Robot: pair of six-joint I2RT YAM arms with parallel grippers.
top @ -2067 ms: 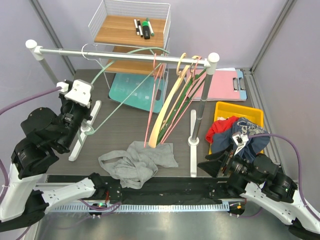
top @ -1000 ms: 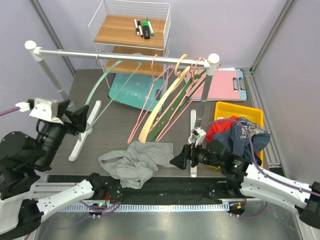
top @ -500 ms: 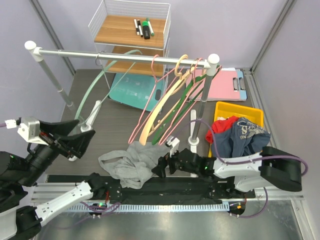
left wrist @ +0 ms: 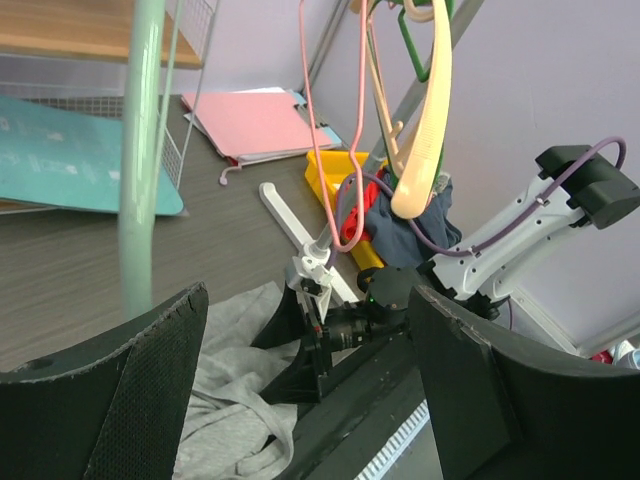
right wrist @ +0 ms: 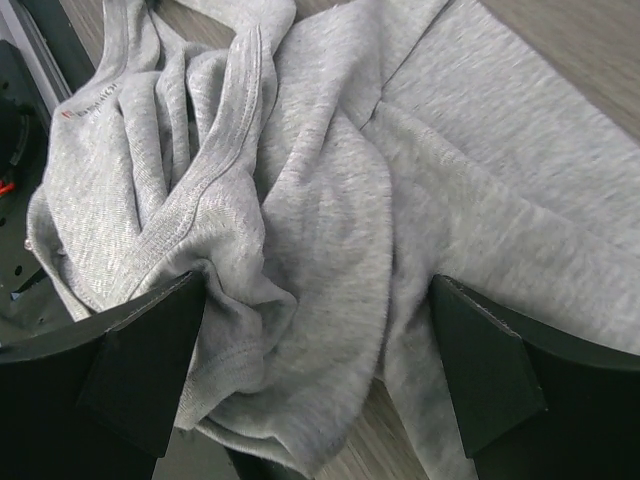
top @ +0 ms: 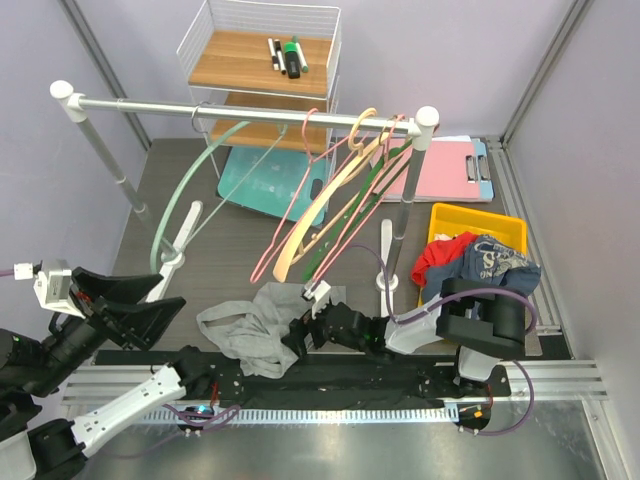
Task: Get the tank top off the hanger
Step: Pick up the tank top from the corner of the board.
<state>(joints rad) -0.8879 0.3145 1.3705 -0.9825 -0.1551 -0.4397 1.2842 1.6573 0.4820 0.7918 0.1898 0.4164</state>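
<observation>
The right gripper (right wrist: 320, 368) has swung in, wide jaws astride the tank top (right wrist: 330, 200); the left gripper (left wrist: 310, 385), jaws apart, has left the green hanger (left wrist: 140, 150), so removal looks done.

Dark table (top: 240, 250), grey tank top (top: 262, 328), yellow bin (top: 472, 212)

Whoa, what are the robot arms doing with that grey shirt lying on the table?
The crumpled grey tank top lies on the dark table, not on any hanger. The right gripper hovers just over it with its jaws wide open, holding nothing. The left gripper is open too, near the bottom of the bare mint-green hanger that hangs on the silver rail.
</observation>
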